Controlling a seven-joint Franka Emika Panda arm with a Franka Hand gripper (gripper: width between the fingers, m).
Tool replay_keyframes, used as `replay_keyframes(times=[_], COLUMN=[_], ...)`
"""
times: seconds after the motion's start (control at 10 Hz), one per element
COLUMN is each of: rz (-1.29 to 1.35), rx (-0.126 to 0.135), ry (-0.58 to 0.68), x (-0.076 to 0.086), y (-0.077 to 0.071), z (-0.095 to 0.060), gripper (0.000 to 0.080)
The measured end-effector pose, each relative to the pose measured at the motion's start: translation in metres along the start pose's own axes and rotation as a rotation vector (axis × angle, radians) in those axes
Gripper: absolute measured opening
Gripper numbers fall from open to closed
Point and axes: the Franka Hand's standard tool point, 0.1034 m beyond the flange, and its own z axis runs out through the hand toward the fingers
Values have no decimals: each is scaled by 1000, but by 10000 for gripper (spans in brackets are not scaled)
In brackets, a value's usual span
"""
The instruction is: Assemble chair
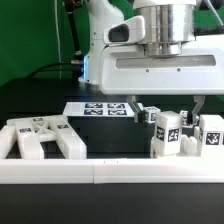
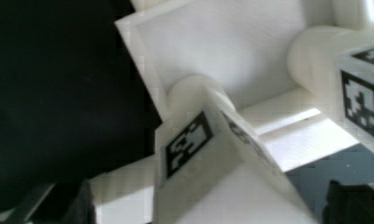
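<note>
Gripper (image 1: 168, 108) spread wide, holding nothing, poised just above the upright chair pieces (image 1: 166, 133). Hazard: a finger may snag one, toppling it against the border rail (image 1: 110, 170).

- No letters, digits or brand names legible in either view.
- Chair parts (image 1: 166, 140) — black-and-white square tags (image 1: 170, 128) on faces; patterns only.
- Marker board (image 1: 100, 108) — same tags, too small to decode.
- Wrist view — tag on white post (image 2: 216, 100), pattern only.
</note>
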Motion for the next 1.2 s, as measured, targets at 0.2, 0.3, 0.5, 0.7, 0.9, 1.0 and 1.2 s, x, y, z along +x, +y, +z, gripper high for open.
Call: replay_keyframes(times=[0.2, 0.3, 0.5, 0.7, 0.9, 1.0, 1.2], rz=[-175, -231, -459, -567, -562, -549, -547], rx=[-1, -2, -13, -22, -21, -22, -21], ry=[0, 0, -1, -1, -1, -1, -2], x=[1, 1, 1, 1, 1, 1, 1], y=[3, 2, 4, 4, 4, 4, 5], z=[0, 0, 1, 1, 1, 1, 1], gripper=[648, 648, 648, 648, 637, 465, 291])
